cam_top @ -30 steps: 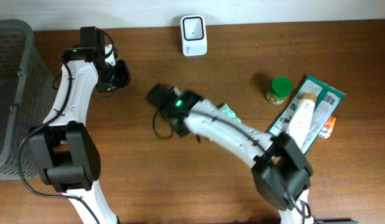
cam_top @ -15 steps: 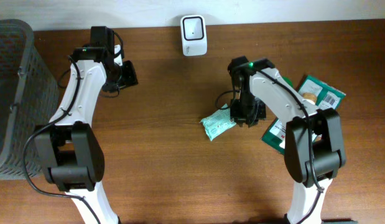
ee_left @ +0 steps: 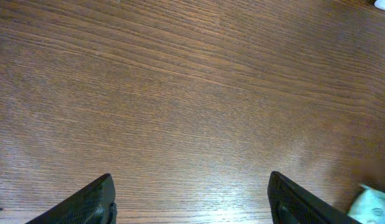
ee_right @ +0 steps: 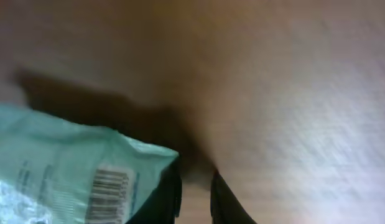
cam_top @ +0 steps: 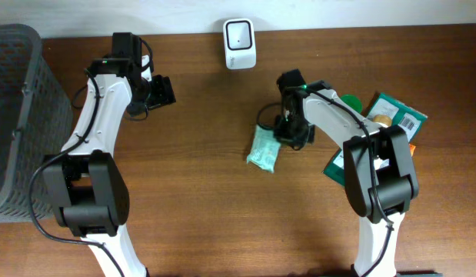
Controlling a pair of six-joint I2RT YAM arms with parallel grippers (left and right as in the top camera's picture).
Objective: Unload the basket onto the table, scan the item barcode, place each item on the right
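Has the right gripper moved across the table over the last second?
Yes. The right gripper swung rightward, from left of the white scanner to right of it, beside the green packet.

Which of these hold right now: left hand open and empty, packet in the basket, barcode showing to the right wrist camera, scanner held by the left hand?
1. The left hand is open and empty. True.
2. The mint-green packet lies in the basket. False: it is mid-table at the right hand, far from the basket.
3. A barcode shows on the packet in the right wrist view. True.
4. The left hand holds the white scanner. False: the scanner stands alone by the far edge of the table, apart from both hands.
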